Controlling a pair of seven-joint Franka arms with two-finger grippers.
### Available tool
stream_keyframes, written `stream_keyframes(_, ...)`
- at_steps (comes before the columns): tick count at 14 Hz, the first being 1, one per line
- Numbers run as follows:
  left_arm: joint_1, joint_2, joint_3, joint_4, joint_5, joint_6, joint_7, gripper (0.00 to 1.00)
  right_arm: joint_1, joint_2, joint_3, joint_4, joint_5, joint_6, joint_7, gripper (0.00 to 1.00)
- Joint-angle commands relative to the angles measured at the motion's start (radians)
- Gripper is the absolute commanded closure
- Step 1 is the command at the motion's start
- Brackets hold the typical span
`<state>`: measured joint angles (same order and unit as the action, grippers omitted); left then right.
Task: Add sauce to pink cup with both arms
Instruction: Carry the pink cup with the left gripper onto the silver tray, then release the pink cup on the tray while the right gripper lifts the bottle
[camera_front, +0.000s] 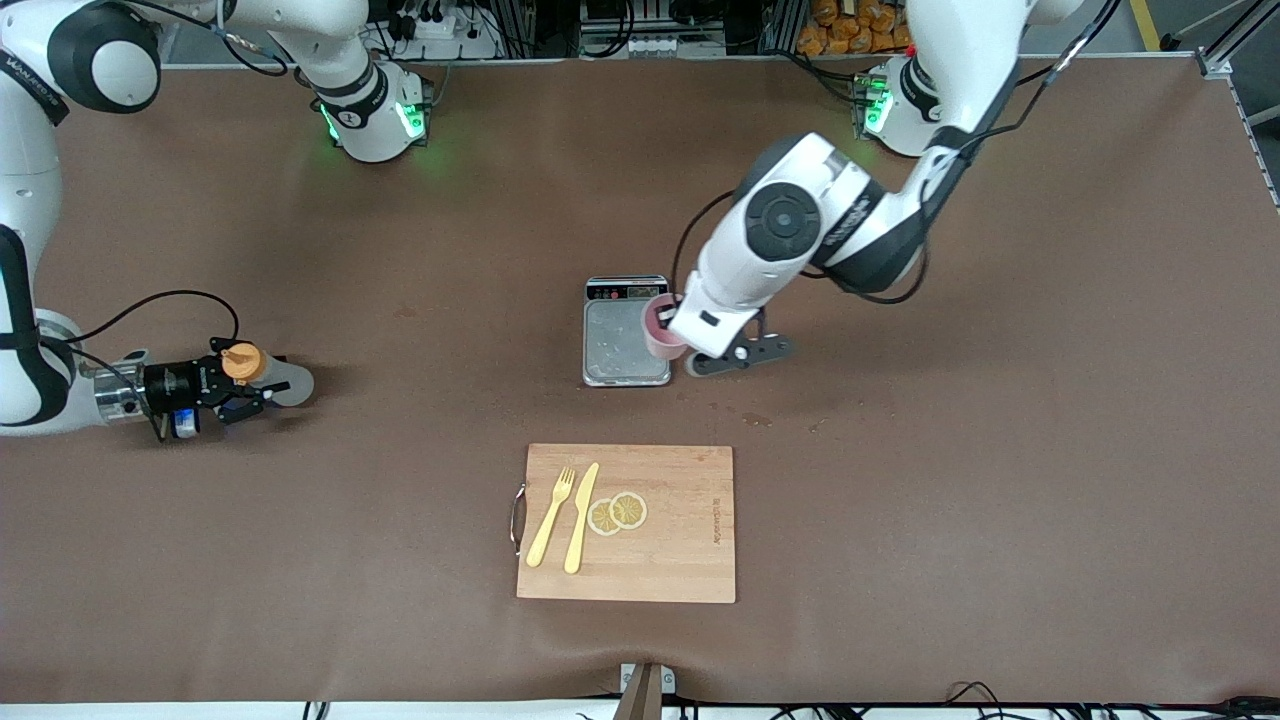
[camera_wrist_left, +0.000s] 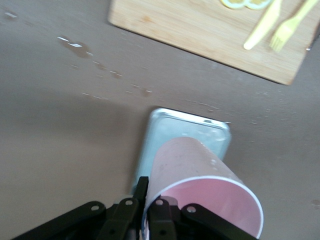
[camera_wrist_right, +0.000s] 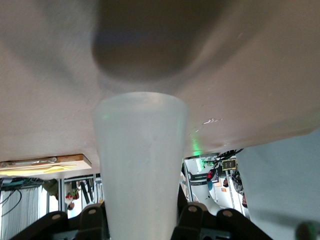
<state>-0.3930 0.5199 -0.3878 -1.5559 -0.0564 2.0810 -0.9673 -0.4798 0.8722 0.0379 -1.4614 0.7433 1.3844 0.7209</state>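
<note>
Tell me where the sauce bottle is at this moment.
The sauce bottle is gripped in the right gripper low over bare table at the right arm's end, well away from the pink cup, which the left gripper holds over the scale.

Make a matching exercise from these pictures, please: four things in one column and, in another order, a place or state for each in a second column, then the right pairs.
Things:
1. pink cup
2. sauce bottle
3. yellow fork
4. scale

Places or states:
A. lies on the wooden cutting board, beside the yellow knife
B. tilted, gripped at its rim by the left gripper
C. held by the right gripper at the right arm's end of the table
D. sits on the table, farther from the front camera than the board

Pairs: 1-B, 2-C, 3-A, 4-D
</note>
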Motion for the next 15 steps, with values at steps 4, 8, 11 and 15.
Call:
stream_keyframes(4, -0.118, 0.163, 0.014, 0.073, 0.125, 0.080, -0.123, 1.00, 0.107, -0.041, 0.000, 0.142, 0.013, -0.050, 0.257, 0.63)
stream_keyframes(8, -0.129, 0.201, 0.014, 0.073, 0.151, 0.096, -0.122, 1.00, 0.159, -0.065, -0.001, 0.185, 0.010, -0.051, 0.371, 0.63)
stream_keyframes(11, -0.133, 0.209, 0.014, 0.068, 0.158, 0.102, -0.122, 1.00, 0.200, -0.094, -0.003, 0.193, 0.007, -0.050, 0.455, 0.63)
stream_keyframes(15, -0.142, 0.216, 0.014, 0.069, 0.165, 0.105, -0.125, 0.75, 0.269, -0.116, -0.004, 0.210, 0.011, -0.048, 0.573, 0.64)
